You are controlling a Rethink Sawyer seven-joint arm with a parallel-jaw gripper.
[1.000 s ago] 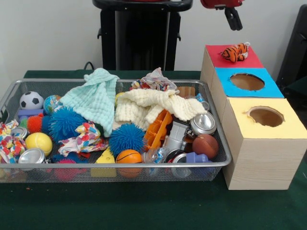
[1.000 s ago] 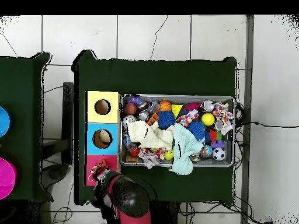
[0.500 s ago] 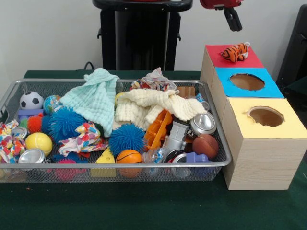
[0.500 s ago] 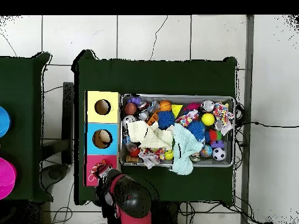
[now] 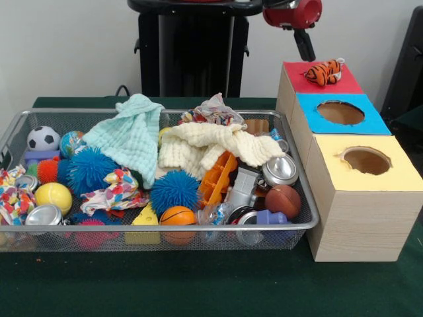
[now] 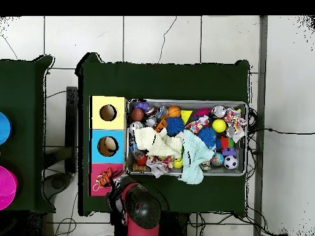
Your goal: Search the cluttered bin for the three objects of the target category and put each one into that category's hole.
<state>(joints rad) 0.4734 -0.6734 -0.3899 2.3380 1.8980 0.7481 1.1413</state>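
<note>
Gripper [image 5: 306,47] closed, arm cropped above; tiger toy [image 5: 324,71] lies on red box [image 5: 344,83].

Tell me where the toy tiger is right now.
In the front view the toy tiger lies on the red box top at the right, behind the blue box, covering the hole there; the gripper hangs just left of it.
</note>
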